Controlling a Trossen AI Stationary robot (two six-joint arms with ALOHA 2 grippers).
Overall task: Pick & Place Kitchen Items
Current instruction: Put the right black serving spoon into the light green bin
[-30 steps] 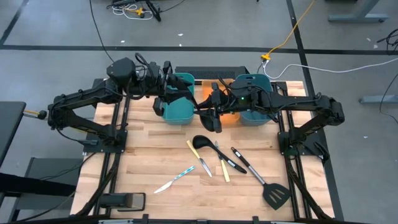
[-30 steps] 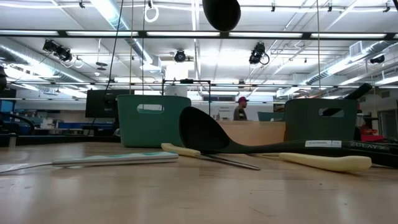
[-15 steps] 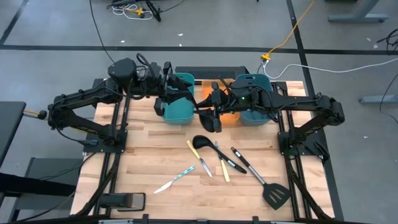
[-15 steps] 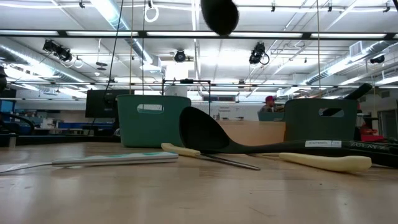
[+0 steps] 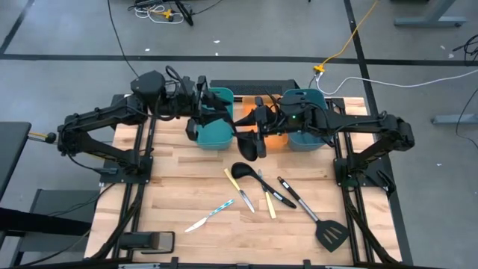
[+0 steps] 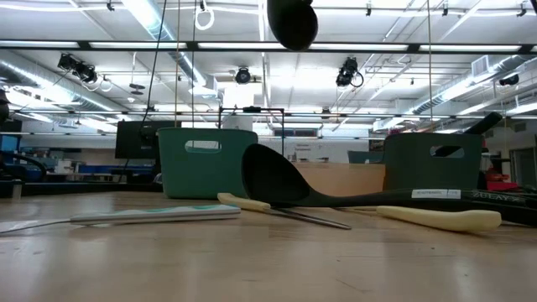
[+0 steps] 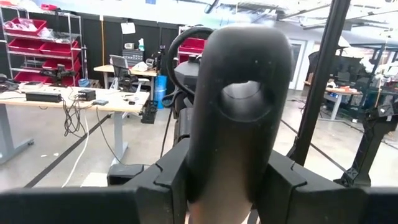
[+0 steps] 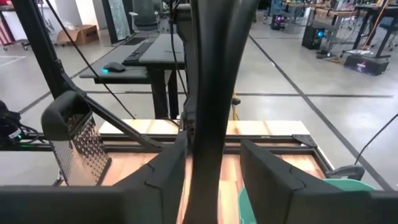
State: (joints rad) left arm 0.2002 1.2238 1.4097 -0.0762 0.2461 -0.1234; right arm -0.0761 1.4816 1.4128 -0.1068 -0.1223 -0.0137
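One black ladle [image 6: 292, 21] aloft over orange tray [image 5: 240, 110], left pincer [image 7: 229, 180] clamping it, right pincer [image 8: 214, 168] grip unclear.

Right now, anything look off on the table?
Nothing spilled or broken. One oddity: the black ladle hangs mid-air with both arms at it, left gripper clamped on its handle end, right gripper around the shaft.

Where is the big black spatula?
In the high view the spatula lies on the table's right front part, apart from the other utensils, nearest the black ladle on the table.
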